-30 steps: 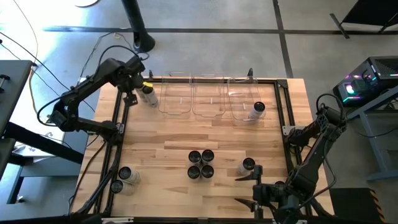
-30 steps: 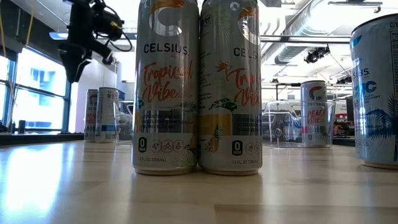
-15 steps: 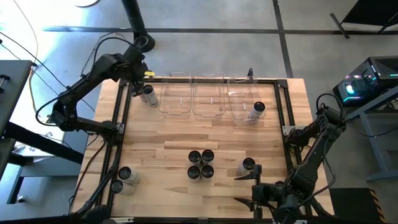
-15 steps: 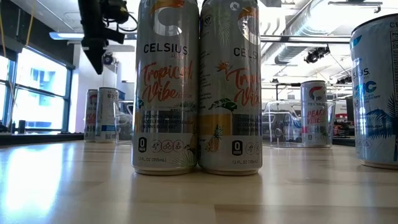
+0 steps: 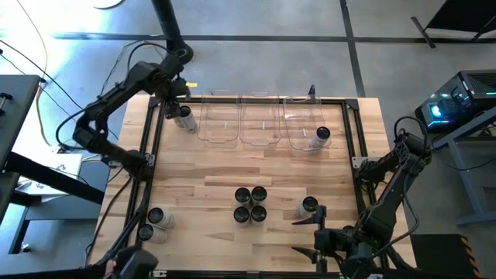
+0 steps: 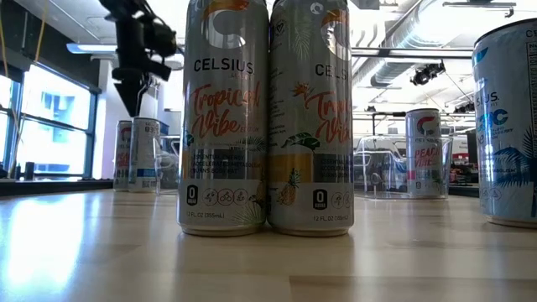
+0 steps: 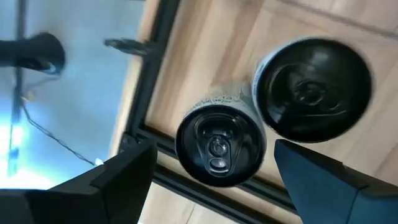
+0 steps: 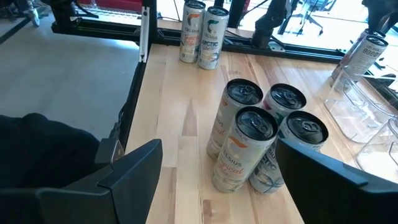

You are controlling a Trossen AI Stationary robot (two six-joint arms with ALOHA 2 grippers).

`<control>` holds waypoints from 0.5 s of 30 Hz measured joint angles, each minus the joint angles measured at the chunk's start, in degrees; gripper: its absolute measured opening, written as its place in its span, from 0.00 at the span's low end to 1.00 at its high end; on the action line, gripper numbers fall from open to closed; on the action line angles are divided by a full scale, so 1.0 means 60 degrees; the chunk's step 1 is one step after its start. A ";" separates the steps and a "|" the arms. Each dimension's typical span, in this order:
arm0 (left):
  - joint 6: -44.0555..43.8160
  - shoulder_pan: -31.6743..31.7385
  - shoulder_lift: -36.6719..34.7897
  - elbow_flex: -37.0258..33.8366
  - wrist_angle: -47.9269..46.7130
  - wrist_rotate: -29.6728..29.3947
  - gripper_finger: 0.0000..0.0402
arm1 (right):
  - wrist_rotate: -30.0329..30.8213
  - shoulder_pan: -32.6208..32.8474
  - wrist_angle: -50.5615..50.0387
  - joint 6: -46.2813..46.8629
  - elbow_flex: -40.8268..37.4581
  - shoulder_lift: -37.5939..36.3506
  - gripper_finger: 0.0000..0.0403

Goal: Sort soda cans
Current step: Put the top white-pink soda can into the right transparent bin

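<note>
The left gripper (image 5: pixel 175 101) hangs over the far left corner of the wooden desk (image 5: pixel 209 174), right above a pair of soda cans (image 5: pixel 184 118) standing side by side near the black frame rail (image 5: pixel 152 143); in the left wrist view its two dark fingers (image 7: pixel 118 180) are spread wide, with both can tops (image 7: pixel 219 146) seen between them and nothing gripped; the low view shows the gripper pointing down above that pair (image 6: pixel 138 155), clear of the tops.

Just to the right of the pair, three clear plastic bins (image 5: pixel 260 120) sit in a row along the far edge; one can (image 5: pixel 321 137) stands in the rightmost bin, and the other two bins look empty.

A cluster of four cans (image 5: pixel 250 204) stands packed together, touching, in the middle of the near half of the desk; a single can (image 5: pixel 308 207) stands to its right, near but apart; two more cans (image 5: pixel 155 222) stand close together at the near left corner.

The right gripper (image 5: pixel 310 232) waits well above the desk at the near right edge of the desk, close to the single can; in the right wrist view its fingers (image 8: pixel 134 171) are parted wide and hold nothing, with the cluster of four (image 8: pixel 261 140) ahead of them and the near-left two cans (image 8: pixel 202 34) farther off.
</note>
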 joint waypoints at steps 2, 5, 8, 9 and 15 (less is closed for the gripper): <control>0.0084 0.0120 0.0273 0.0000 -0.0080 0.0005 0.79 | 0.0000 0.0000 -0.0001 0.0000 0.0000 0.0000 0.77; 0.0109 0.0230 0.0586 -0.0004 -0.0148 0.0008 0.79 | 0.0000 0.0000 0.0002 0.0000 0.0000 0.0000 0.77; 0.0073 0.0279 0.0765 -0.0004 -0.0375 -0.0020 0.79 | 0.0004 -0.0017 0.0002 0.0000 0.0000 0.0000 0.77; 0.0028 0.0294 0.0803 -0.0007 -0.0409 -0.0028 0.79 | 0.0009 -0.0041 0.0002 0.0000 0.0000 0.0000 0.77; -0.0457 0.0343 0.1055 -0.0007 -0.0265 -0.0013 0.79 | 0.0033 -0.0128 0.0072 0.0018 0.0000 0.0000 0.77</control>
